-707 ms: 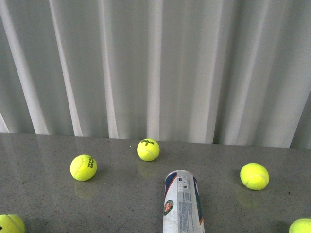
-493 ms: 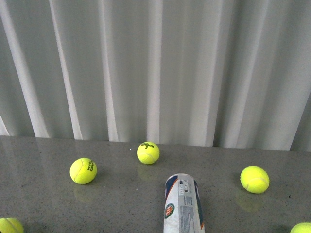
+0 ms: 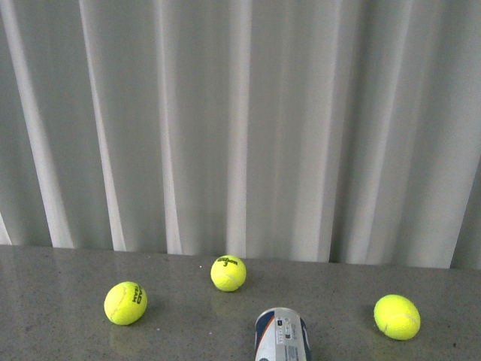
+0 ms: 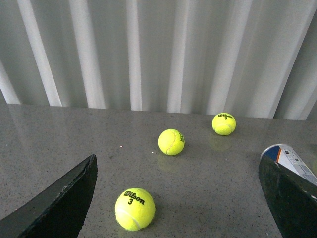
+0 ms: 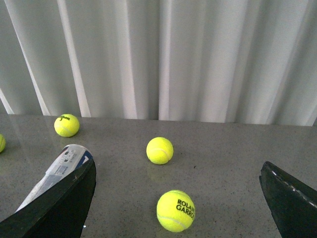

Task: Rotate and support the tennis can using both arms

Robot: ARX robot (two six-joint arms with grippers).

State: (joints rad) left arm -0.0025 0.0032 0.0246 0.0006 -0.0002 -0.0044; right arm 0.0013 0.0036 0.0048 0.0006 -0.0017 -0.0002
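Observation:
The tennis can [image 3: 282, 337] lies on its side on the grey table, its metal-rimmed end pointing toward the curtain; only that far end shows at the bottom of the front view. Neither arm appears in the front view. My left gripper [image 4: 177, 163] is open, and the can [image 4: 292, 157] lies just beyond one finger [image 4: 290, 198], partly hidden by it. A Wilson ball [image 4: 134, 209] sits between the left fingers. My right gripper [image 5: 178, 166] is open too; the can [image 5: 59, 168] lies against the outside of one finger [image 5: 59, 208], and a Roland Garros ball [image 5: 176, 210] rests between the fingers.
Three yellow balls [image 3: 125, 303], [image 3: 228, 273], [image 3: 396, 317] lie around the can's far end. More balls lie farther off [image 4: 171, 142], [image 4: 224, 124], [image 5: 159, 150], [image 5: 66, 125]. A white pleated curtain [image 3: 240, 128] closes off the table's back edge.
In the front view the can and balls have slid down the frame and more curtain shows. The two balls at the bottom corners have dropped out of view. Nothing shifted relative to the rest.

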